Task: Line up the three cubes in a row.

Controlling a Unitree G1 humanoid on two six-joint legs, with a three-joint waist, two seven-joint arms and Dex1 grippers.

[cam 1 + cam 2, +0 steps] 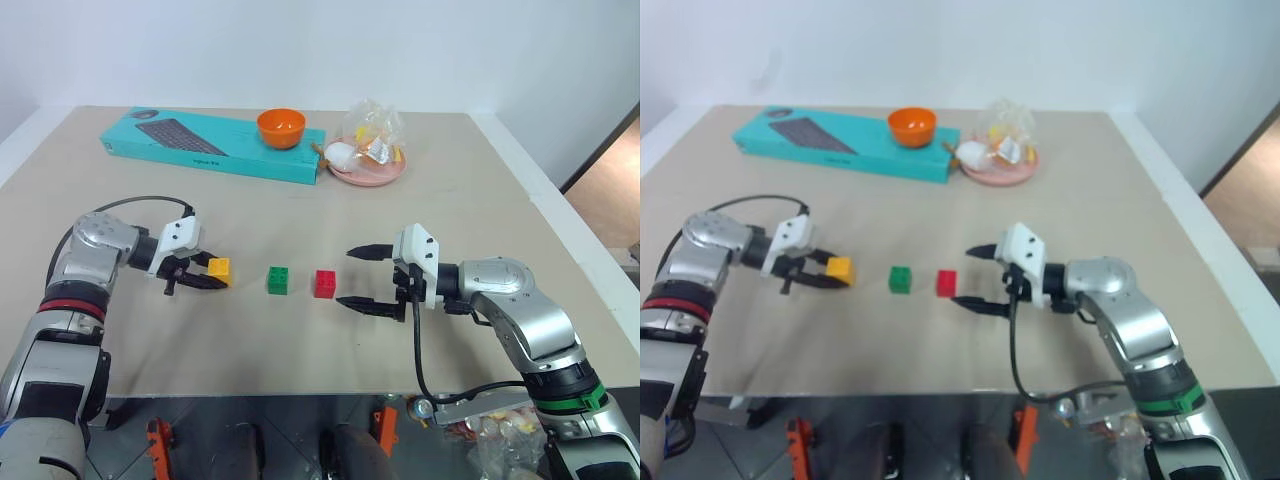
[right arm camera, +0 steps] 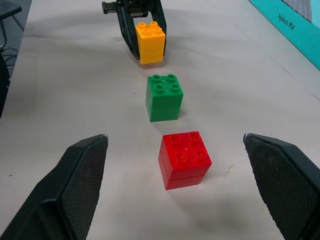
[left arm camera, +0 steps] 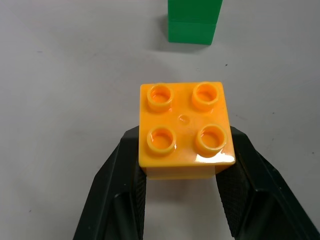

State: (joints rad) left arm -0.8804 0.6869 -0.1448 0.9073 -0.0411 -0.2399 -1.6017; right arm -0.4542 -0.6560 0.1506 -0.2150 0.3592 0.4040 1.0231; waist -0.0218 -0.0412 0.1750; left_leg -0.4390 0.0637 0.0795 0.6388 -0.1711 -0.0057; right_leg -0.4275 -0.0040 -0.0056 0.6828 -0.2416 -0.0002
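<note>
Orange bowl (image 1: pixel 281 127) sits on teal box (image 1: pixel 210 145); pink plate (image 1: pixel 368 170) holds wrapped items.

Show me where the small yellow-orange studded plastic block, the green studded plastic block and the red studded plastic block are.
yellow-orange studded plastic block (image 3: pixel 184 127): left wrist view, middle of its studded top.
green studded plastic block (image 2: pixel 163 95): right wrist view, its top face.
red studded plastic block (image 2: pixel 184 157): right wrist view, near its top front edge.

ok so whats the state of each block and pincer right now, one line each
yellow block: upright, clamped in the left pincer
green block: upright on the table, free
red block: upright on the table, free
left pincer: shut on the yellow block
right pincer: open, beside the red block, not touching it
</note>
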